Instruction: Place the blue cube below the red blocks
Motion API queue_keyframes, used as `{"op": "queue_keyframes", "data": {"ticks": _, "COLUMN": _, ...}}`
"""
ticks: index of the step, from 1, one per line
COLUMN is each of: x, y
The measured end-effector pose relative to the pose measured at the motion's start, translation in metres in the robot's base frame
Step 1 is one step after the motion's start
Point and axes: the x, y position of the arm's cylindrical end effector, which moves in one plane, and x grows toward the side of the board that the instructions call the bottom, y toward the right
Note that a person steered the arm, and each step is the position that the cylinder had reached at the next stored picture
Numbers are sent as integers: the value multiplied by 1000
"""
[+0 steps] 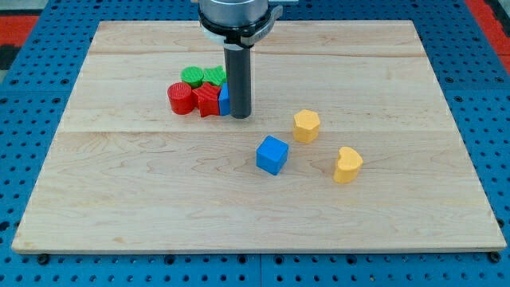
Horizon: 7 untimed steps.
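A blue cube lies alone near the board's middle. Up and to its left is a tight cluster: a red cylinder, a red star-shaped block, and behind them a green cylinder and a green star-like block. A second blue block shows only as a sliver, mostly hidden behind my rod. My tip rests on the board at the cluster's right edge, touching or nearly touching that hidden blue block. The blue cube sits below and to the right of my tip, apart from it.
A yellow hexagonal block lies right of the blue cube, slightly higher. A yellow heart-shaped block lies further right. The wooden board sits on a blue pegboard surface.
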Motion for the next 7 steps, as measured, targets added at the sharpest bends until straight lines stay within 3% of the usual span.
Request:
{"op": "queue_keyframes", "data": {"ticks": 1, "x": 14, "y": 18}}
{"op": "queue_keyframes", "data": {"ticks": 3, "x": 19, "y": 118}}
{"op": "queue_keyframes", "data": {"ticks": 5, "x": 83, "y": 96}}
{"op": "queue_keyframes", "data": {"ticks": 7, "x": 100, "y": 69}}
